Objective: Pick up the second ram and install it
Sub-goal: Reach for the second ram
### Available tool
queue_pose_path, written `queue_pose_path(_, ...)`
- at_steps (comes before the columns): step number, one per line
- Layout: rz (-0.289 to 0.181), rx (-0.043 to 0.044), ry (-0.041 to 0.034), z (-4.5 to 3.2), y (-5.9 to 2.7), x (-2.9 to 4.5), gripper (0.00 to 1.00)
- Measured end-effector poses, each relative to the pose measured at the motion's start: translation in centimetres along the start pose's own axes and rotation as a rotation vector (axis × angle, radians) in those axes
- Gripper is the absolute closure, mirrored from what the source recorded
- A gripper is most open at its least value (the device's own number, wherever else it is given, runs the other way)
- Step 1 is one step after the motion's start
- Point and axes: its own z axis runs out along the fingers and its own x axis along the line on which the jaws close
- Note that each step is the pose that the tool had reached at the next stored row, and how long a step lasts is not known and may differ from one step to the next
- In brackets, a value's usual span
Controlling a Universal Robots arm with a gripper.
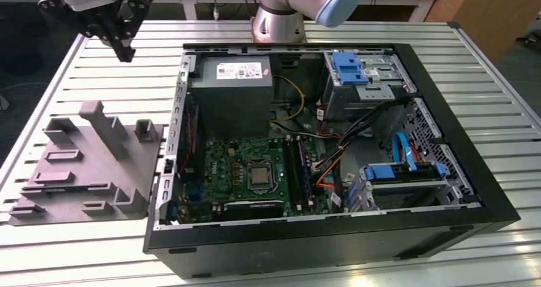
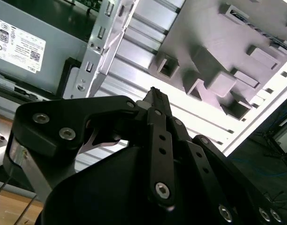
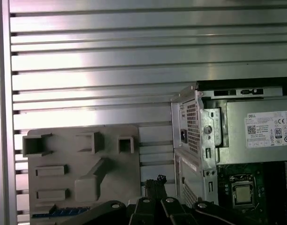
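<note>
The fingers [image 2: 155, 101] are pressed together on nothing. The gripper [image 1: 125, 52] hangs over the slatted desk [image 1: 473, 59], at the exterior view's left of the open computer case [image 1: 338, 249] and well apart from the grey fixture tray [image 1: 85, 173]. The first wrist view shows a blue-green strip, seemingly the second ram [image 3: 56, 212], lying at the tray's edge. The exterior view shows the motherboard [image 1: 228, 166] and the power supply [image 1: 228, 94] inside the case.
</note>
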Motion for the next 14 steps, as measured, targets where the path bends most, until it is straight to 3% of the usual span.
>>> queue_pose_path(14, 0.000, -0.0001, -0.0023, 0.06, -0.30, 3.90, 0.90)
